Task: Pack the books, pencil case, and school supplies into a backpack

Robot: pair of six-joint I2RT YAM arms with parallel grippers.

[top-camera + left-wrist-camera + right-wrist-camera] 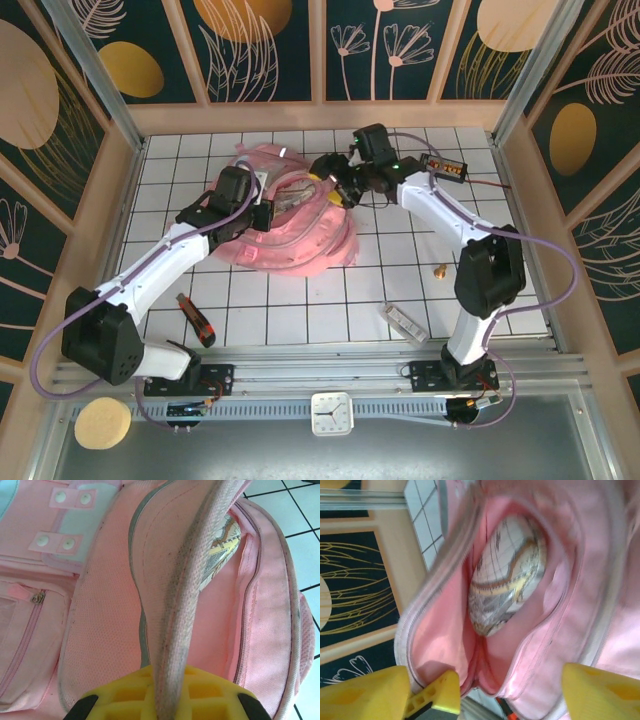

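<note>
Between the left gripper's (167,697) clenched fingers runs the backpack's (105,630) rim, holding the mouth up. Just ahead of the right gripper (515,690), jaws spread wide, the soft, light fabric sags. The zipper rim likely offers the firmest hold.

Light-pink backpack (300,250) at centre, its rim (185,605) greyish-white and speckled, print (510,575) inside it white with gold and grey lines, white table (300,310) gridded in dark lines, red-and-black knife (197,320) at 7 o'clock, dark-teal walls (290,70) with gold discs and pink leaf outlines.
</note>
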